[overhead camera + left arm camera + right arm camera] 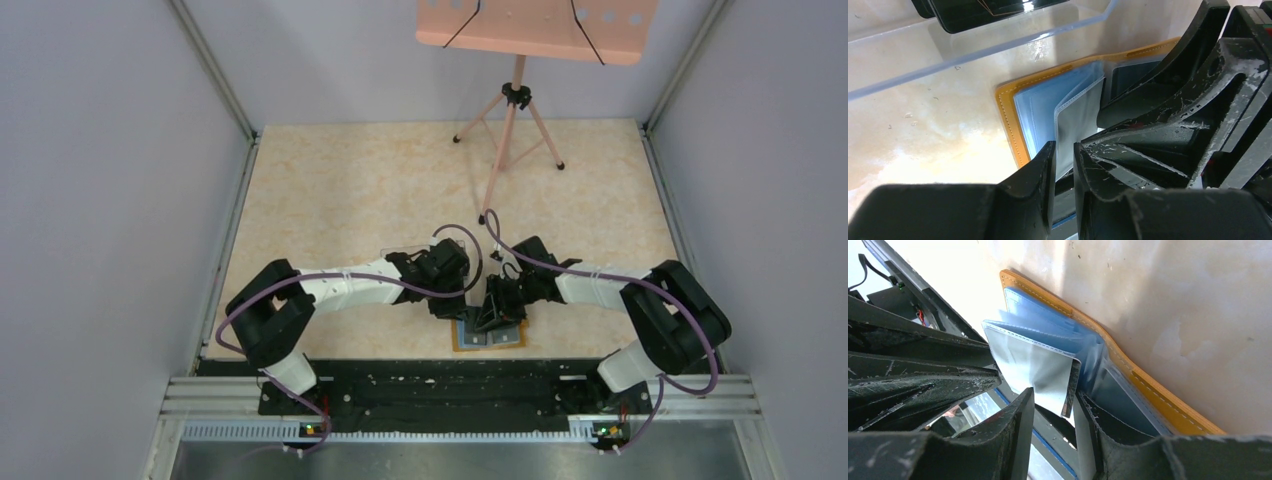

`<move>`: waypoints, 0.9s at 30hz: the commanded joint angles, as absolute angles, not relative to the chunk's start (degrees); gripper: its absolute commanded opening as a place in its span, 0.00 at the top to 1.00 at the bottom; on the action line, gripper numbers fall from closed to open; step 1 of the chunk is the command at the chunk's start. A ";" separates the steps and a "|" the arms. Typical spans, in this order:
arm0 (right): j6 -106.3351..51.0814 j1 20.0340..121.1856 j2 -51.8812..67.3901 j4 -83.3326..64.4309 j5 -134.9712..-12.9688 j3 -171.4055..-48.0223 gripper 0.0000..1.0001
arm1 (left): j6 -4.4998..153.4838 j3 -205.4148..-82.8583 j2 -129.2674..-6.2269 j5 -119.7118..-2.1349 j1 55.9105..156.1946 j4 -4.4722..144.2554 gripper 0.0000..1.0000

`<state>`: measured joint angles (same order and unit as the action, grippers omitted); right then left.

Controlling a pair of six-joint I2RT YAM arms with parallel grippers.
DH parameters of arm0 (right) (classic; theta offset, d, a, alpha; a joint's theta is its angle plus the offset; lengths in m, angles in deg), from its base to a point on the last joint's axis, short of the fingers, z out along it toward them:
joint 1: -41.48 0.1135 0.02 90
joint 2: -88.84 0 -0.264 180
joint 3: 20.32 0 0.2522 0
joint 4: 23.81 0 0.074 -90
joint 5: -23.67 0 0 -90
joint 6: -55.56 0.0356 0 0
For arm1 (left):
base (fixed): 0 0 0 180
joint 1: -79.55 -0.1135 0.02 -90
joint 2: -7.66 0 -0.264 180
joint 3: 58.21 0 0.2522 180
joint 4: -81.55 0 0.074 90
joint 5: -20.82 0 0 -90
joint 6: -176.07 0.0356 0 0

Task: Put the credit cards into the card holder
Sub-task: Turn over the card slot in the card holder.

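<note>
mostly hidden card holder (489,336) under both arms, left gripper (1064,165) and right gripper (1053,407) partly open around pocket sleeves

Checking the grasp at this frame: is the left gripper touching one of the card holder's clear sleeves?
Touching. In the left wrist view, the left gripper has its fingers closing on a clear sleeve of the open card holder.

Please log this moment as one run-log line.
left claw: closing on sleeve | right claw: partly open around sleeve | orange folding card holder: open | dark card: in clear box
</note>
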<state>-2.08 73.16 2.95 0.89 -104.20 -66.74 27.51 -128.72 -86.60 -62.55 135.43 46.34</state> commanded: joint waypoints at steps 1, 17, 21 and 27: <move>-3.77 73.93 1.04 1.80 -98.53 -65.06 0.64 | 27.73 -129.33 -84.48 -61.06 135.62 53.73 0.77; -1.34 73.93 4.57 1.69 -100.34 -66.50 0.43 | 27.92 -128.57 -84.65 -60.30 136.15 55.28 0.85; 0.44 73.91 5.99 -0.15 -101.11 -65.57 0.38 | 27.63 -127.66 -83.45 -60.86 136.15 55.92 0.86; 2.80 73.62 7.13 -4.94 -103.61 -63.09 0.29 | 26.59 -125.91 -83.48 -59.22 135.81 58.95 0.85</move>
